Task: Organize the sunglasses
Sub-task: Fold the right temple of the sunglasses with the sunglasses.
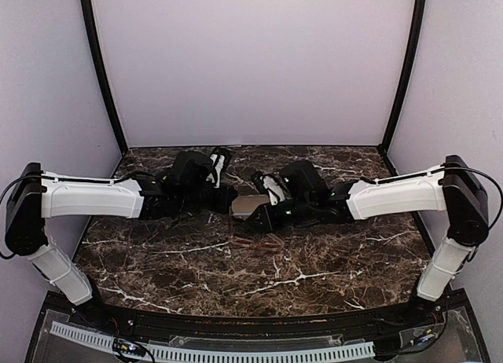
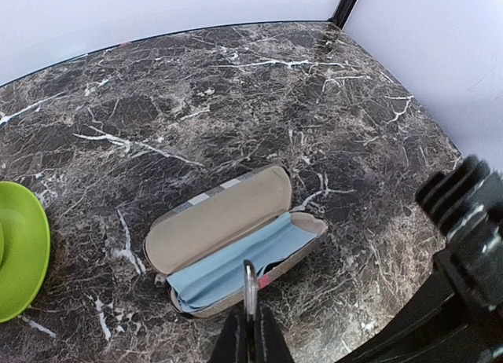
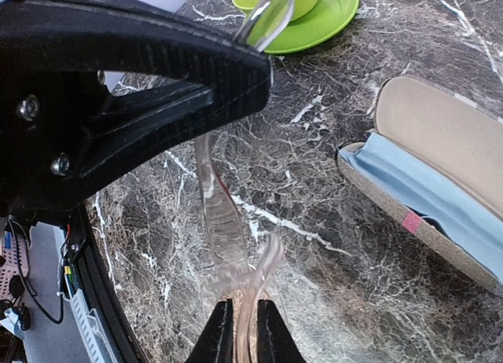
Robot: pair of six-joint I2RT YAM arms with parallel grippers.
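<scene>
The sunglasses [image 3: 221,221], clear-framed, hang in the air between both arms. The left gripper [image 2: 250,314] is pressed together on a thin clear temple tip [image 2: 249,280], and the right gripper [image 3: 236,309] is opening to let go of the other temple. The frame's long axis runs from left to right below the fingertips.

The open glasses case [image 2: 224,218] lies on the table just ahead of and below the left fingertips. Its blue cloth [image 2: 228,262] lining faces up, and its length runs slantwise across that hand's line. From the right hand the case sits off to the right side.

The left arm looks nearer. The frame likely needs turning to match the case's long axis before it goes down.
</scene>
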